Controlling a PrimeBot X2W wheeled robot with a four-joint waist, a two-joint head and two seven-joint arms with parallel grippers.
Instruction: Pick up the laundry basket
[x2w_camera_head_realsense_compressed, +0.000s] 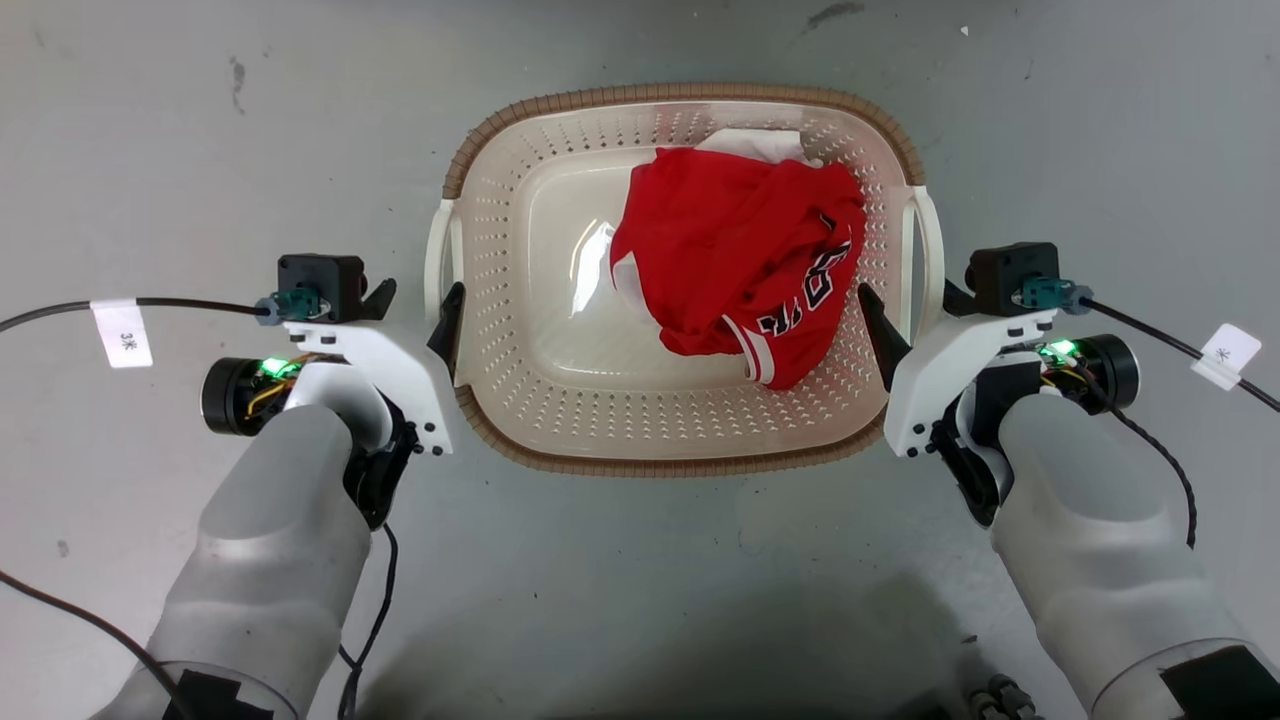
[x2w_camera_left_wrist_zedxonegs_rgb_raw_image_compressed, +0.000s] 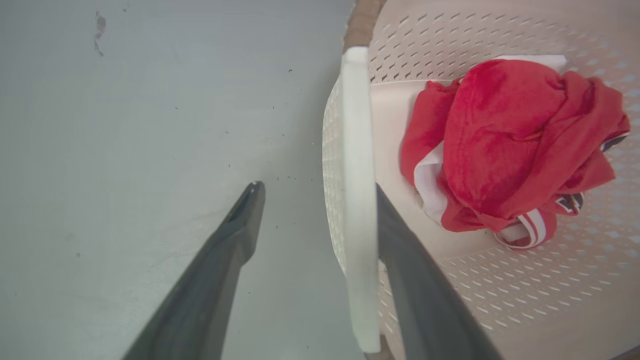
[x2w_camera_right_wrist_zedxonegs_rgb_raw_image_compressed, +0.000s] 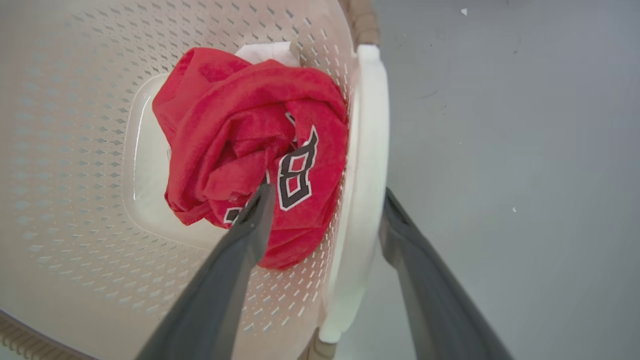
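The laundry basket (x2w_camera_head_realsense_compressed: 660, 465) is seen on the grey floor (x2w_camera_head_realsense_compressed: 150, 120), with a red garment (x2w_camera_head_realsense_compressed: 740, 260) lying inside toward 2 o'clock. At the basket's 9 o'clock, the left tool (x2w_camera_head_realsense_compressed: 418, 297) is spread apart astride the white left handle (x2w_camera_left_wrist_zedxonegs_rgb_raw_image_compressed: 357, 200). At 3 o'clock, the right tool (x2w_camera_head_realsense_compressed: 907, 295) is likewise spread astride the right handle (x2w_camera_right_wrist_zedxonegs_rgb_raw_image_compressed: 367, 175).

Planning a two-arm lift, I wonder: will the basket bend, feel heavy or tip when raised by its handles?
Probably stiff: the basket looks like moulded plastic with a thick rim. Likely light: its load is little, a red shirt over some white cloth. It may dip rightward, where the shirt lies.
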